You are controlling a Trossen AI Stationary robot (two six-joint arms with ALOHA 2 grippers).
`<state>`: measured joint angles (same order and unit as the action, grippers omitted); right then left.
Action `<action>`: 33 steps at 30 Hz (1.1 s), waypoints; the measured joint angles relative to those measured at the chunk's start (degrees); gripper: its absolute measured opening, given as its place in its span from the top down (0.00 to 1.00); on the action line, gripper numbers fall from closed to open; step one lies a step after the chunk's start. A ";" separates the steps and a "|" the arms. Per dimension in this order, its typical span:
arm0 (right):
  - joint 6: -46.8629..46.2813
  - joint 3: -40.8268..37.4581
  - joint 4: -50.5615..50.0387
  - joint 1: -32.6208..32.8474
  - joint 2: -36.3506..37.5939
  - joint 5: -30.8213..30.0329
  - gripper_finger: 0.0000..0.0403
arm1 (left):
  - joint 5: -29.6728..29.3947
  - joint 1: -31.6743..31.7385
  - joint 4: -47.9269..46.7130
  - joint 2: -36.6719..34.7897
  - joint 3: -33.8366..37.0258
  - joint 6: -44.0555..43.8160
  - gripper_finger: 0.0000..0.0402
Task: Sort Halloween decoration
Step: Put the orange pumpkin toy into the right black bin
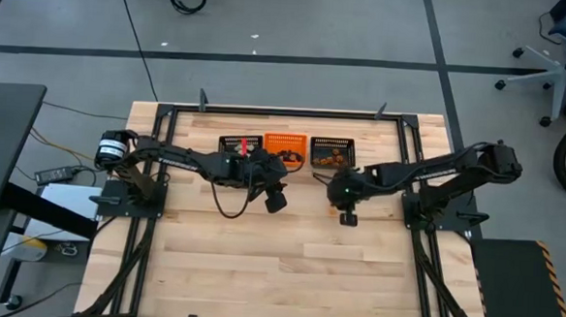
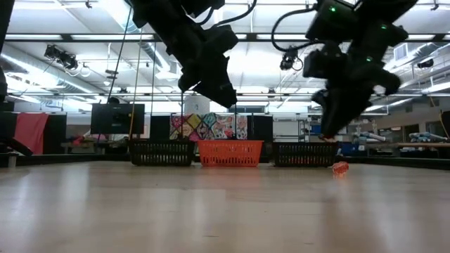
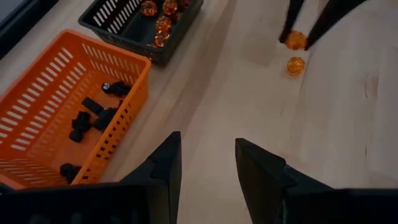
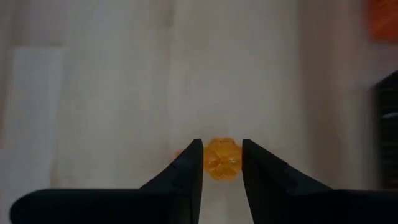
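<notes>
Orange trinket (image 4: 222, 159) sits pinched between the right gripper (image 4: 222, 163) fingers, lifted off the table (image 1: 287, 266) in front of the far-edge baskets. A second orange trinket (image 3: 295, 65) lies on the wood just beneath. The left gripper (image 3: 208, 168) hangs empty, fingers parted, near the orange basket (image 3: 37, 118), which holds black trinkets (image 3: 93, 115); the black basket (image 3: 124, 28) beside it holds orange ones. The round trinket could squirt out of this narrow pinch, or be dropped into the wrong basket.

orange basket (image 3: 37, 112) partly cut off
</notes>
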<state>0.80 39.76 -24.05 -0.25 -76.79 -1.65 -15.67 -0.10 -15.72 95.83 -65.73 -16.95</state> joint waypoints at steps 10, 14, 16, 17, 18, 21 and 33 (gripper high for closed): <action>9.47 5.48 0.65 -8.75 0.02 -9.06 0.75 | -0.10 -0.02 0.02 0.00 0.00 0.00 0.69; 11.85 5.64 2.94 -13.61 0.02 -9.84 0.75 | -0.15 -0.02 0.02 0.00 0.00 -0.01 0.69; 12.81 5.64 3.41 -16.15 0.02 -9.01 0.75 | -0.15 -0.02 0.02 0.00 0.01 0.00 0.69; 12.88 5.64 3.48 -17.32 0.02 -8.94 0.75 | -0.15 -0.02 0.02 0.00 0.02 -0.02 0.69; 12.89 5.64 3.48 -18.44 0.02 -8.91 0.75 | -0.15 -0.02 0.02 0.00 0.02 -0.01 0.69; 12.42 5.24 4.68 -21.77 0.04 -8.83 0.75 | -0.73 -0.02 0.02 0.00 0.02 0.04 0.69; 9.74 3.63 6.23 -27.74 0.04 -7.25 0.57 | -2.86 0.70 0.04 0.00 0.02 0.87 0.69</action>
<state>10.54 43.40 -17.82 -27.99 -76.75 -8.90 -18.52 0.60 -15.68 95.83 -65.71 -16.08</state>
